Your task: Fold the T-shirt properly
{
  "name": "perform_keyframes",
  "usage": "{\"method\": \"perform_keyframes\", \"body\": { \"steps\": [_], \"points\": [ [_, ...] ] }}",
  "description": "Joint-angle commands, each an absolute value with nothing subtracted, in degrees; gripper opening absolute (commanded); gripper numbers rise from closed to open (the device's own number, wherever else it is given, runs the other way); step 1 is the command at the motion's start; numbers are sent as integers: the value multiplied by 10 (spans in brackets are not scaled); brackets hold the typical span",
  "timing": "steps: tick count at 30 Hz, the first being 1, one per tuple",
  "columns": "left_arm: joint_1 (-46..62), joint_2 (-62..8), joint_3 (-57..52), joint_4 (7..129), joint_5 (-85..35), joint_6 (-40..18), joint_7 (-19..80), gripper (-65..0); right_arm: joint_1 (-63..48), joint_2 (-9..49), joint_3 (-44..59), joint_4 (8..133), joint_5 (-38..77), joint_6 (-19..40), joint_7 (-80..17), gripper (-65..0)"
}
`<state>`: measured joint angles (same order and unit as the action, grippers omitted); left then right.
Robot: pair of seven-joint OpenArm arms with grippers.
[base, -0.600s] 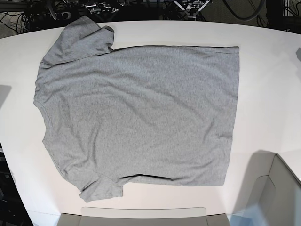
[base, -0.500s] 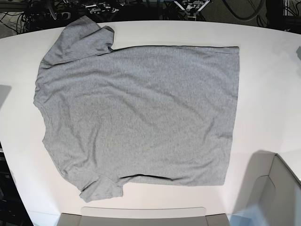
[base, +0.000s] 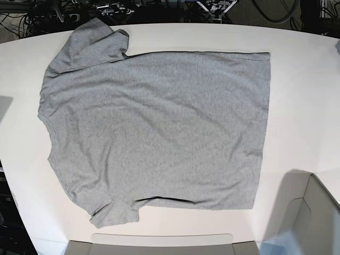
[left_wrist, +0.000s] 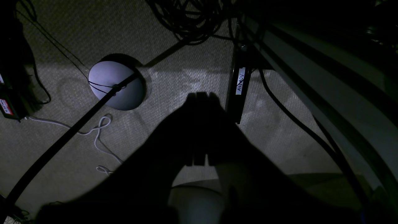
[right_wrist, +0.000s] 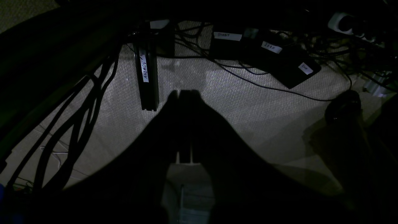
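Left wrist view — left gripper (left_wrist: 199, 96): its fingers are pressing together with no gap showing, and nothing is sitting between them; it is hanging over the carpet (left_wrist: 192, 77), seen only as a dark outline.
Left wrist view — surroundings: a round pale disc (left_wrist: 116, 84) is lying to the left of the fingertips, and a black bar with a white label (left_wrist: 239, 84) is lying just to their right.
Right wrist view — right gripper (right_wrist: 183, 92): its fingers are likewise meeting, gripping nothing, and pointing at carpet.
Right wrist view — surroundings: a labelled black bar (right_wrist: 146, 74) is lying just left of the fingertips; labelled black boxes (right_wrist: 273, 59) and cables are lying beyond them to the right.
Base view — T-shirt (base: 154, 127): it is lying flat and unfolded on the white table (base: 297, 79), plain grey side up, neck to the view's left, hem to the right; both grippers are showing at the top edge, beyond the table's far side, and no fingers are touching it.
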<state>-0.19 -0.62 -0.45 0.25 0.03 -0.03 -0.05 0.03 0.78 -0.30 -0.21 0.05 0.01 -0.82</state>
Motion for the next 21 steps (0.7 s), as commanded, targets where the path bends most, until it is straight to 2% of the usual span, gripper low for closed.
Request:
{"method": "perform_keyframes", "body": {
  "steps": [1,6,10,15,21],
  "points": [
    [-3,-5,-7,4,1,0,-3,-648,4,10,-2,0,1,4,-5,-646],
    [-2,-5,-7,5,1,-2,-10,-649,1,10,0,0,3,4,-3,-646],
    [15,-5,-7,3,0,-2,-109,-649,-11,11,0,0,4,4,30,-646],
    [80,-5,-7,2,0,-2,-291,-648,-66,29,1,0,4,4,204,-646],
    [167,-5,-3,1,4,-2,-564,-646,-145,45,1,0,4,4,435,-645]
  ]
}}
